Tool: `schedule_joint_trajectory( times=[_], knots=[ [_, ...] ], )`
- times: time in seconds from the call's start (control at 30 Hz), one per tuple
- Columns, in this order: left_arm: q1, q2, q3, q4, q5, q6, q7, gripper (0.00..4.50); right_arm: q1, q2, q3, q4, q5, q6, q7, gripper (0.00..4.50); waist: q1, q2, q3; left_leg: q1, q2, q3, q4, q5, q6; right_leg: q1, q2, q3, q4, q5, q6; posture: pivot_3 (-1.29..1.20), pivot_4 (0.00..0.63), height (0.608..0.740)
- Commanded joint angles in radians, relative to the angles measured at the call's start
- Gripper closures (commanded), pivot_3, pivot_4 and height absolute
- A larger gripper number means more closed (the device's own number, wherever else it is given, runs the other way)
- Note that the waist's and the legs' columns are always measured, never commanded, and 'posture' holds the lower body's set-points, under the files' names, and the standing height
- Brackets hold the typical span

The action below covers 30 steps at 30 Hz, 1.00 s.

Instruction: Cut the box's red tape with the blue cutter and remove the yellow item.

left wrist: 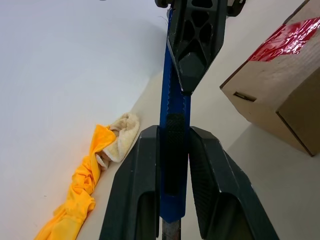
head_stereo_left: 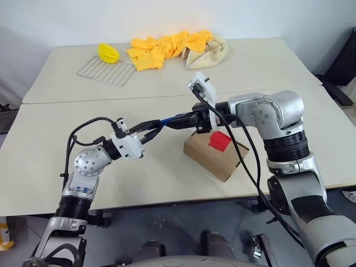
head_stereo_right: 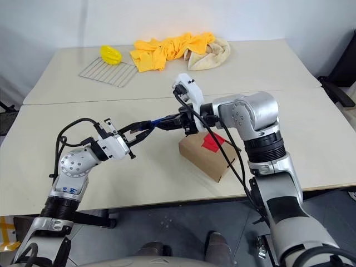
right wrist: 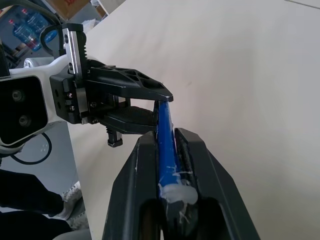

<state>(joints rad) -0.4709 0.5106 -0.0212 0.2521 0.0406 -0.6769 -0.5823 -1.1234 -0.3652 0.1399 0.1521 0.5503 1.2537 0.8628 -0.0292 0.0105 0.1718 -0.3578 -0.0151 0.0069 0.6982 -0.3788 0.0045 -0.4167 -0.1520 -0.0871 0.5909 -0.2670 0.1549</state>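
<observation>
Both claws, L (head_stereo_left: 149,134) & R (head_stereo_left: 192,120), clamped on opposite ends of blue cutter (head_stereo_left: 169,120), above table (head_stereo_left: 50,161).

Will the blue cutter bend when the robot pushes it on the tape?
Probably not. The blue cutter stays straight while spanning between both pairs of fingers, so it looks stiff. It looks slim and smooth, so it might slip or twist in a grip. The box looks small and might slide.

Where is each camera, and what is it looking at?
Head eyes: look down at the table, box and both arms.
Left wrist: looks along the left claw at the cutter and box.
Right wrist: looks along the right claw at the left claw.
All show the cutter, clamped by both claws.
</observation>
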Motion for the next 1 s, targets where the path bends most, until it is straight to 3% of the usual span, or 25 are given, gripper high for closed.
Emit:
schedule_joint_trajectory(
  times=[0.03, 0.07, 0.17, 0.5, 0.7, 0.83, 1.0],
  knots=[
    [-0.002, 0.001, 0.008, -0.029, -0.027, 0.042, 0.009, 3.74, -0.030, -0.019, -0.023, -0.035, 0.006, -0.036, 0.003, 4.34, 0.000, 0.000, 0.000, 0.000, 0.000, 0.000, 0.000, 0.000, 0.000, 0.000, 0.000, 0.000, 0.000, 0.000, 0.000, 0.00, 0.150, 0.740],
    [0.005, 0.005, 0.006, -0.042, -0.037, 0.120, -0.005, 3.74, -0.027, -0.022, -0.024, -0.043, 0.006, -0.041, 0.002, 4.34, 0.000, 0.000, 0.000, 0.000, 0.000, 0.000, 0.000, 0.000, 0.000, 0.000, 0.000, 0.000, 0.000, 0.000, 0.000, 0.00, 0.150, 0.740],
    [0.016, 0.009, 0.013, -0.073, -0.096, 0.262, -0.038, 3.11, -0.019, -0.031, -0.028, -0.064, 0.012, -0.047, 0.000, 4.34, 0.000, 0.000, 0.000, 0.000, 0.000, 0.000, 0.000, 0.000, 0.000, 0.000, 0.000, 0.000, 0.000, 0.000, 0.000, 0.00, 0.150, 0.740],
    [0.055, 0.090, 0.126, -0.204, -0.335, 0.652, -0.153, 0.01, 0.013, -0.105, -0.104, -0.135, 0.021, -0.033, -0.049, 4.34, 0.001, 0.000, 0.000, 0.000, 0.001, 0.000, 0.000, 0.000, 0.000, 0.000, 0.000, 0.000, 0.000, 0.000, 0.000, 0.00, 0.150, 0.740],
    [0.035, 0.136, 0.156, -0.282, -0.458, 0.887, -0.207, 0.00, 0.075, -0.217, -0.201, -0.212, 0.047, 0.008, -0.080, 4.34, 0.004, -0.001, 0.001, -0.001, 0.000, -0.001, 0.000, -0.001, 0.000, 0.000, -0.001, 0.000, 0.000, 0.000, 0.000, 0.00, 0.150, 0.740],
    [-0.003, 0.109, 0.130, -0.324, -0.541, 1.047, -0.220, 0.00, 0.137, -0.324, -0.276, -0.278, 0.068, 0.046, -0.093, 4.34, 0.007, -0.003, 0.002, -0.001, 0.000, -0.001, 0.000, -0.001, 0.000, 0.000, 0.000, -0.001, -0.001, 0.000, 0.000, 0.00, 0.150, 0.740],
    [-0.096, 0.093, 0.000, -0.349, -0.520, 1.205, -0.256, 1.25, 0.202, -0.416, -0.348, -0.343, 0.089, 0.088, -0.123, 4.34, 0.012, -0.004, 0.002, -0.001, 0.000, 0.001, 0.001, -0.001, 0.000, 0.000, 0.000, 0.000, -0.001, 0.000, 0.000, 0.00, 0.150, 0.740]
  ],
)
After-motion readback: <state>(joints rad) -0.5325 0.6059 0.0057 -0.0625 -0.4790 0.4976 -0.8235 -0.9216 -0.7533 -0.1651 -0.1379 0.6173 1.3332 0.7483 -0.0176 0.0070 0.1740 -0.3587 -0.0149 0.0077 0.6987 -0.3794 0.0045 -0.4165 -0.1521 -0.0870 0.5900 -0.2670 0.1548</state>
